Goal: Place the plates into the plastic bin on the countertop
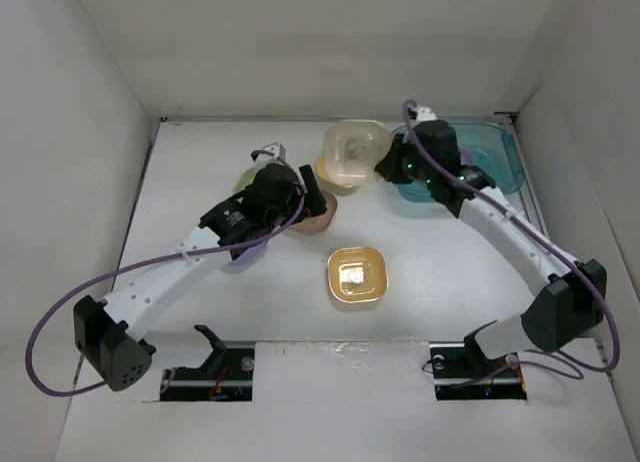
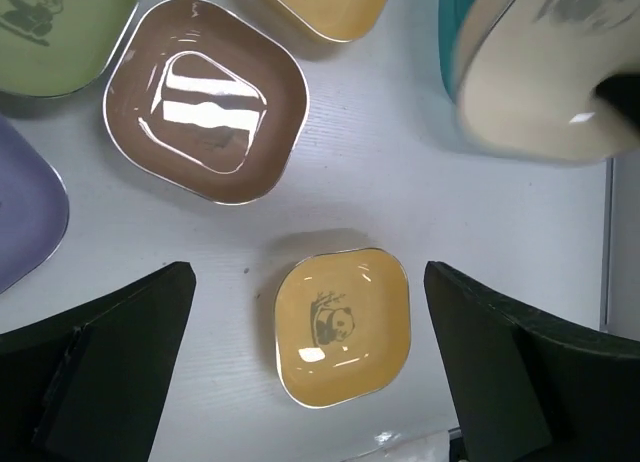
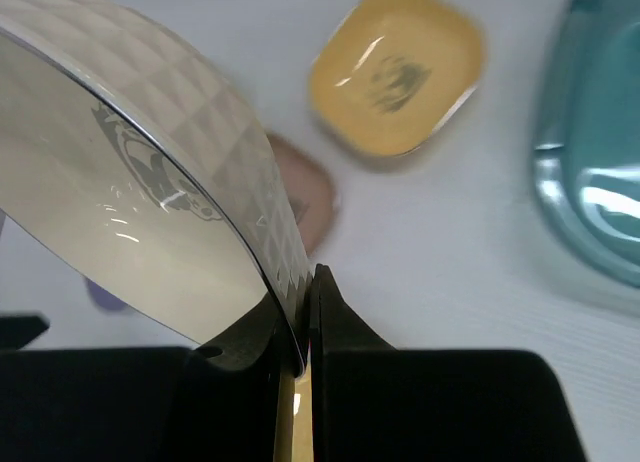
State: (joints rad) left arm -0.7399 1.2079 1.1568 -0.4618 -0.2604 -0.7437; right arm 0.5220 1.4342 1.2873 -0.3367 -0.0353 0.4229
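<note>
Right wrist view: the right pincer (image 3: pixel 305 282) is clenched on the rim of the cream plate (image 3: pixel 120 202), with the thin edge nipped between its two fingers. The plate is tilted and lifted clear of the table (image 3: pixel 440 242). It carries a dark print in its centre, too blurred to make out. In the top external view this plate hangs just beside the left rim of the plastic bin (image 1: pixel 495 152), not inside it. The bin stands at the far right of the table.

The left pincer (image 2: pixel 308 274) is released, its fingers (image 2: pixel 110 352) spread wide with nothing gripped or touched. It hovers above the table, well to the left of the bin. Seen between its fingers, down on the table, is a yellow-orange plate (image 2: pixel 343 325) printed with a small dark panda.

Seven plates are in view:
- one cream, held by the right pincer
- two yellow-orange: the panda one, and a second yellow-orange plate (image 2: pixel 315 2) close to the bin's left rim by the cream plate
- one brown-pink plate (image 2: pixel 205 97), further left of the bin
- one green plate (image 2: pixel 60 32), also bearing a panda print
- two purple plates: one on the table, one in the bin

The green plate and the purple plate on the table lie farthest from the bin. There is one bin.
</note>
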